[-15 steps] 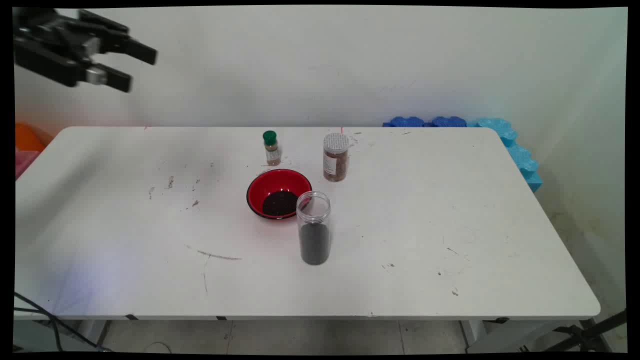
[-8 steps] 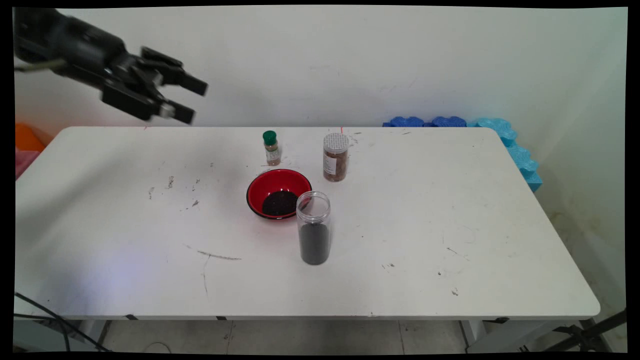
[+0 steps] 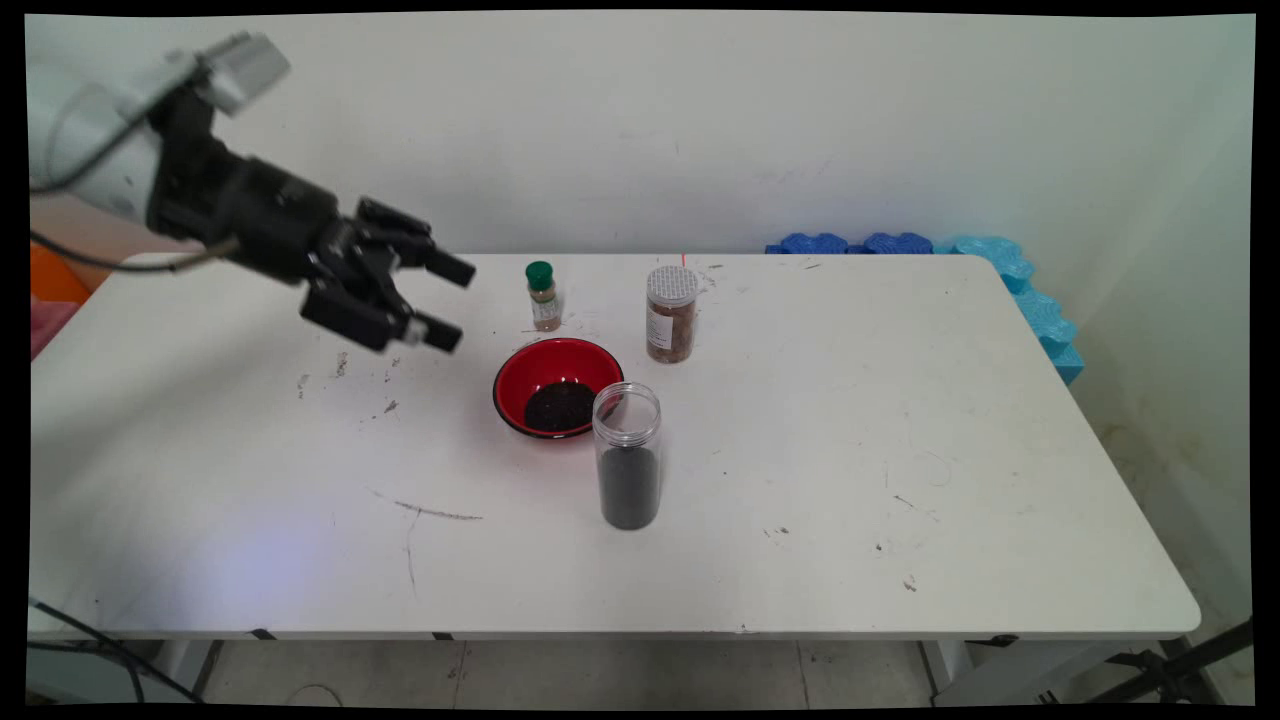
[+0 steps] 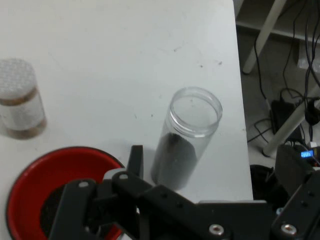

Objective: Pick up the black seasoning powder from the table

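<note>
Gripper (image 3: 452, 303) is hanging above the table (image 3: 900, 450), jaws wide and holding nothing, left of the red bowl (image 3: 557, 386) of dark grains. The open jar (image 3: 628, 455) is standing just beside the bowl. Risk: it looks tall and could tip if a finger clips it.

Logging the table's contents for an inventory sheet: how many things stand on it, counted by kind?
Bowls: 1, the red bowl holding dark grains.
Open jars: 1, the clear jar, partly filled with dark grains.
Lidded jars: 1, the white-lidded jar.
Small bottles: 1, the green-capped bottle.
Total: 4.
</note>
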